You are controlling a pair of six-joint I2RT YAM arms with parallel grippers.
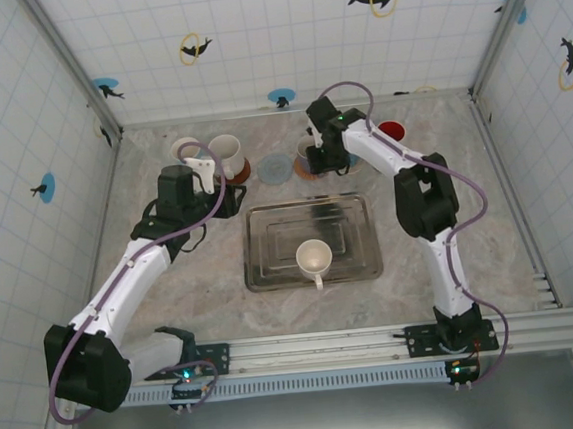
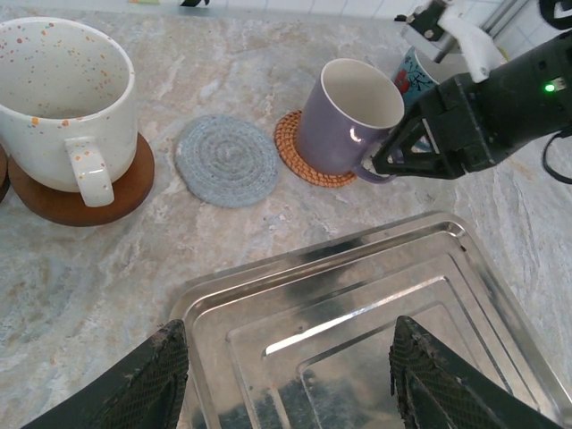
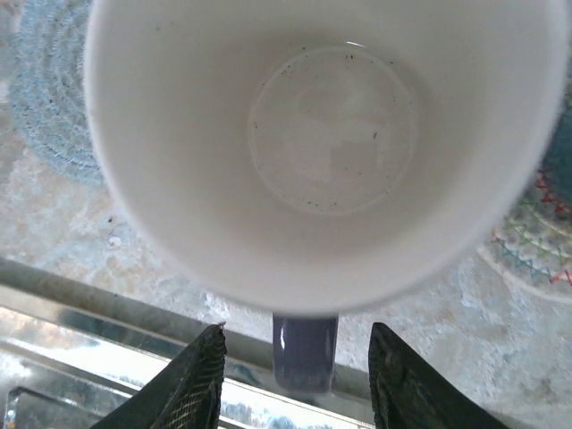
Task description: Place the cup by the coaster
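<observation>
- The purple cup stands upright on the orange woven coaster, centre-right of the left wrist view. It is just right of a bare grey coaster.
- The right claw is parted, with one finger on each side of the cup's handle. A gap shows on both sides, so it grips nothing.
- The handle sticks out toward the bottom of the right wrist view, pointing at the metal tray, and the claw lies along that same line.
- I judge the clean way out is straight back or up, since a sideways drift would nudge the handle and turn the cup.
- The left claw hangs open and empty over the tray, farther from the cup, so the right arm is the nearer one.
</observation>
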